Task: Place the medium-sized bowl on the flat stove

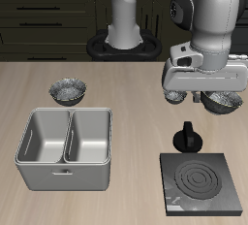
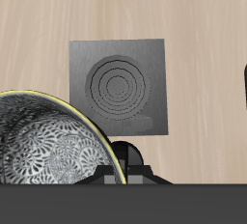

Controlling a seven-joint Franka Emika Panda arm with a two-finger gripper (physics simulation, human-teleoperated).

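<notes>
Nearest the front edge lay the flat stove (image 1: 202,182), its knob (image 1: 188,138) on the side toward the robot. Farther back and raised above the table hung the gripper (image 1: 211,95), clamped on the rim of the medium-sized bowl (image 1: 222,100). Seen from the wrist, the stove's rings (image 2: 120,83) sat just beyond the bowl (image 2: 43,151). A double-basin tray (image 1: 64,147) and another bowl (image 1: 69,91) stood well apart; a smaller bowl (image 1: 174,96) sat beside the gripper.

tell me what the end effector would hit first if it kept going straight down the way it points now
Probably the bare table just behind the flat stove. The end effector points down, holding the medium-sized bowl; the stove lies slightly ahead, though depth is unclear.
</notes>
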